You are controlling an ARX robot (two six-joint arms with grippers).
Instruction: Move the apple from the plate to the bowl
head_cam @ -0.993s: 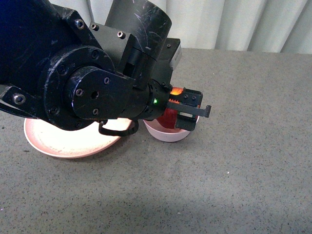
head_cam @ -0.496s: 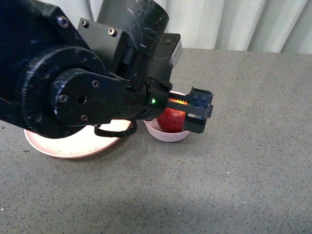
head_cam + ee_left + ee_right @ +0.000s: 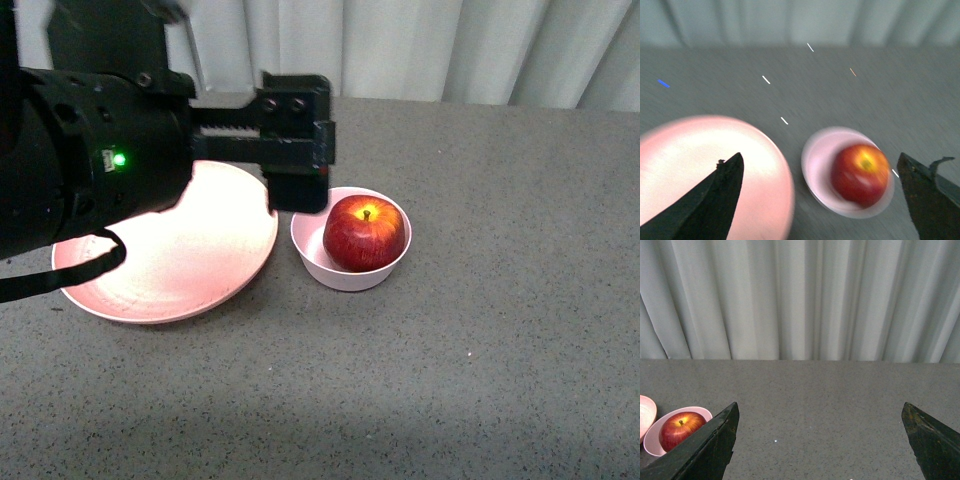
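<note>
The dark-red apple (image 3: 365,232) sits stem up in the small pale pink bowl (image 3: 312,258). The wide salmon-pink plate (image 3: 170,270) lies just left of the bowl and has nothing on it. My left gripper (image 3: 300,140) is open and empty, raised above the plate's right edge, apart from the apple. In the blurred left wrist view the apple (image 3: 860,175), bowl (image 3: 815,160) and plate (image 3: 690,160) lie below the open left gripper (image 3: 820,156). My right gripper (image 3: 820,405) is open and empty over bare table; its view shows the apple (image 3: 681,430) and bowl (image 3: 652,442) far off to one side.
The grey speckled table (image 3: 500,330) stretches to the right of the bowl and in front of it. A pale curtain (image 3: 450,50) hangs behind the table's far edge. The bulk of my left arm (image 3: 90,170) covers the left part of the front view.
My left gripper has opened off the apple, leaving it in the bowl, and has pulled back up and to the left, over the plate.
</note>
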